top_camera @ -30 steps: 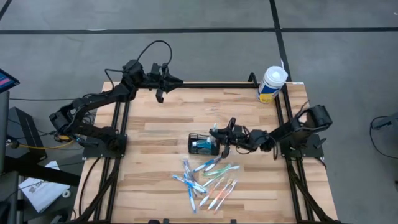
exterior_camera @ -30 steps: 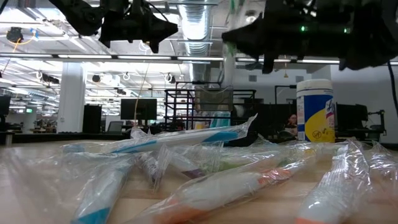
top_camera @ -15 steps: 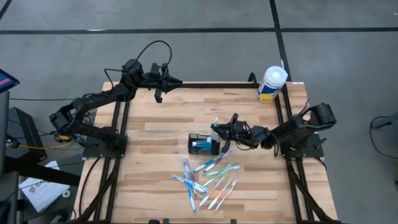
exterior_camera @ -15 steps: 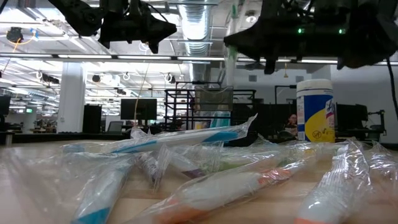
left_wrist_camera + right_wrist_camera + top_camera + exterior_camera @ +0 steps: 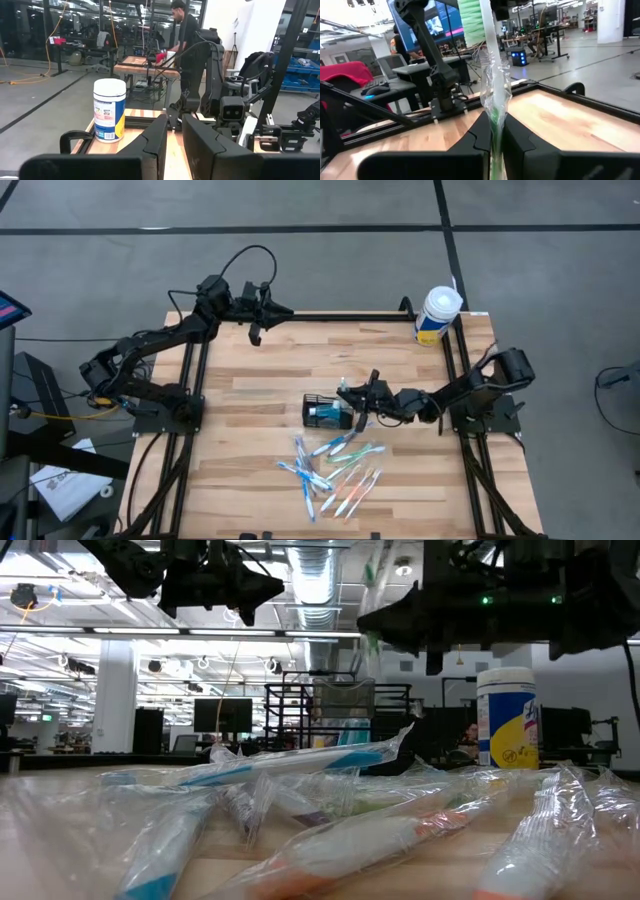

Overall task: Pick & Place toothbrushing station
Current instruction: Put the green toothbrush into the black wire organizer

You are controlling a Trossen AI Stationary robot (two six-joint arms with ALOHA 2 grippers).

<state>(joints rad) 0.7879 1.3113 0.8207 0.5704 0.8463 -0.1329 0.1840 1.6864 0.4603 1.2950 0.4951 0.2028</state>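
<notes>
Wooden plank table (image 5: pixel 260 395) on grey floor; open workshop behind, person (image 5: pixel 186 30) at far bench. White tub (image 5: pixel 437 315) at far right corner. Wrapped toothbrushes (image 5: pixel 335 470) heaped near front edge. Black mesh caddy (image 5: pixel 327 412) mid-table. Right gripper (image 5: pixel 350 393) just beside caddy, clamped on wrapped green toothbrush (image 5: pixel 487 75). Left gripper (image 5: pixel 288 310) over far edge, fingers narrow, empty.

Taking the black mesh caddy (image 5: pixel 328 412) as landmark. Right gripper (image 5: pixel 350 392) hangs at its right edge, clamped on a wrapped green toothbrush (image 5: pixel 487 75), so I get no entry from that side. In front of the caddy a heap of wrapped toothbrushes (image 5: pixel 335 467) clutters the boards. Left of it and behind it I see bare table (image 5: pixel 260 370), wide passage. White tub (image 5: pixel 436 316) sits far back-right at the corner, well apart. Left gripper (image 5: pixel 258 315) waits at the back-left edge. Caddy's top looks part-filled, I think.
</notes>
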